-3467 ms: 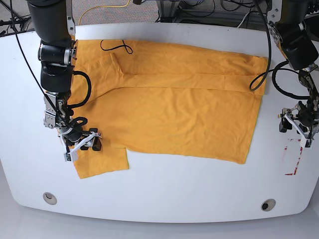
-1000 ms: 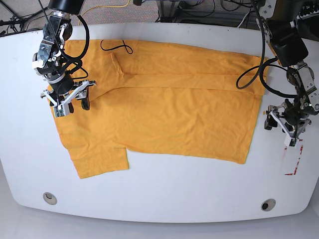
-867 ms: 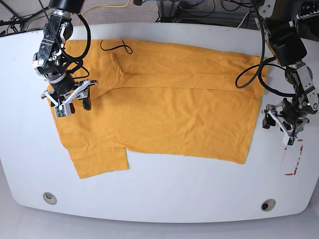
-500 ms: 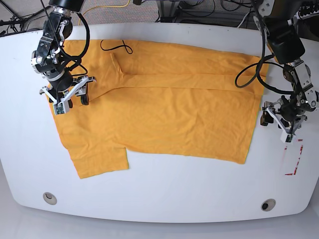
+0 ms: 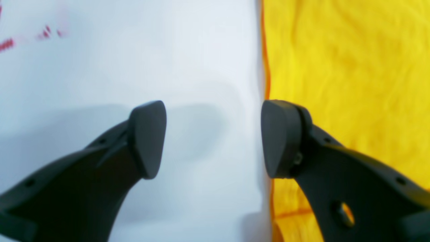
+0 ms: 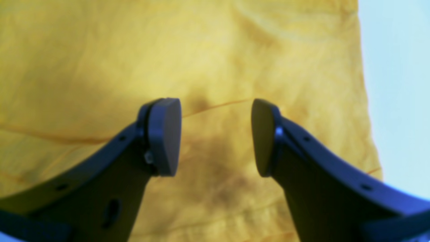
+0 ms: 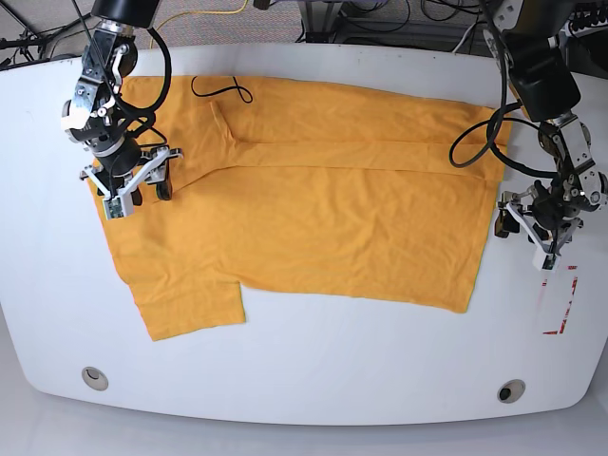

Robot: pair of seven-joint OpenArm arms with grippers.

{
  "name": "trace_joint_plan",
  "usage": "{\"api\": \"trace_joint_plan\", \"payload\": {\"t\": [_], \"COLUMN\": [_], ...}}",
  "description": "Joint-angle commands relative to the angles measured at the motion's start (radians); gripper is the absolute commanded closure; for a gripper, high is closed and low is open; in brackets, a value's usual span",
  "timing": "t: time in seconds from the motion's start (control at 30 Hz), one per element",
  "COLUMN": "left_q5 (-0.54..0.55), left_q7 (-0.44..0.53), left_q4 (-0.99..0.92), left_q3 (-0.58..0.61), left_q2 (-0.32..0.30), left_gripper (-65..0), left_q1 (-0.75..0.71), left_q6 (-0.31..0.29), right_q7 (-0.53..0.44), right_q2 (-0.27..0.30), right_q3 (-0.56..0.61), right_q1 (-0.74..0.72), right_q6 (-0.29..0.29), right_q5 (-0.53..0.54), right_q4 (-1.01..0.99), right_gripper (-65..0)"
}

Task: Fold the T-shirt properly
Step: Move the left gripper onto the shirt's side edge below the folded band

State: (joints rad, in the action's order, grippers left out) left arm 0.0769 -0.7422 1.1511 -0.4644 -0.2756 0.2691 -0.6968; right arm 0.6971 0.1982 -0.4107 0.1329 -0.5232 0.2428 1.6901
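Note:
The orange-yellow T-shirt (image 7: 323,209) lies spread across the white table (image 7: 313,351), its top part folded over along a crease, with a thin black squiggle (image 7: 223,90) near the collar. My right gripper (image 7: 141,197) hangs open over the shirt's left part; in the right wrist view both fingers (image 6: 164,134) stand apart above wrinkled T-shirt cloth (image 6: 100,50), holding nothing. My left gripper (image 7: 524,240) is open at the shirt's right edge. In its wrist view one finger (image 5: 147,137) is over bare table and the other (image 5: 278,137) sits at the hem of the T-shirt (image 5: 352,67).
Red marks (image 7: 560,304) sit on the table right of the shirt, also seen blurred as red marks (image 5: 20,38). Two round holes (image 7: 95,377) (image 7: 511,390) lie near the front edge. Cables hang behind the table's back edge.
My right gripper rose from the lower sleeve to the shirt's upper left and has since barely shifted. My left gripper crept down and left toward the shirt's right edge. Both stayed open.

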Motion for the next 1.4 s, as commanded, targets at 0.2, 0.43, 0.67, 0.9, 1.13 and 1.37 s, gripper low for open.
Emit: {"api": "trace_joint_plan", "payload": {"t": [0.2, 0.43, 0.67, 0.9, 1.13, 1.37], "left_q5": [0.028, 0.055, 0.031, 0.032, 0.042, 0.042], "left_q7": [0.013, -0.006, -0.009, -0.018, -0.027, -0.017], "left_q4": [0.066, 0.174, 0.186, 0.212, 0.246, 0.263], "left_q3": [-0.005, 0.001, -0.010, -0.010, -0.001, 0.002], "left_q2": [-0.015, 0.005, 0.024, 0.024, 0.016, 0.026], "left_gripper": [-41.1, -41.0, -41.2, -41.1, -41.2, -41.0], "left_q1": [-0.028, -0.105, -0.117, -0.141, -0.184, -0.229], "left_q6": [-0.001, -0.001, -0.001, -0.001, -0.001, -0.001], "right_q7": [-0.025, -0.008, -0.004, -0.001, 0.007, 0.004], "right_q2": [0.010, 0.001, -0.002, 0.002, 0.003, 0.000], "right_q3": [-0.009, -0.009, -0.008, -0.007, -0.007, -0.005], "right_q1": [-0.018, -0.005, -0.003, -0.003, -0.002, -0.003], "right_q6": [0.001, -0.001, 0.000, 0.000, -0.002, -0.001], "right_q5": [0.005, 0.008, 0.007, 0.006, 0.007, 0.007], "right_q4": [-0.006, 0.014, 0.023, 0.027, 0.033, 0.029], "right_gripper": [-31.8, -31.7, -31.6, -31.6, -31.6, -31.6]}}
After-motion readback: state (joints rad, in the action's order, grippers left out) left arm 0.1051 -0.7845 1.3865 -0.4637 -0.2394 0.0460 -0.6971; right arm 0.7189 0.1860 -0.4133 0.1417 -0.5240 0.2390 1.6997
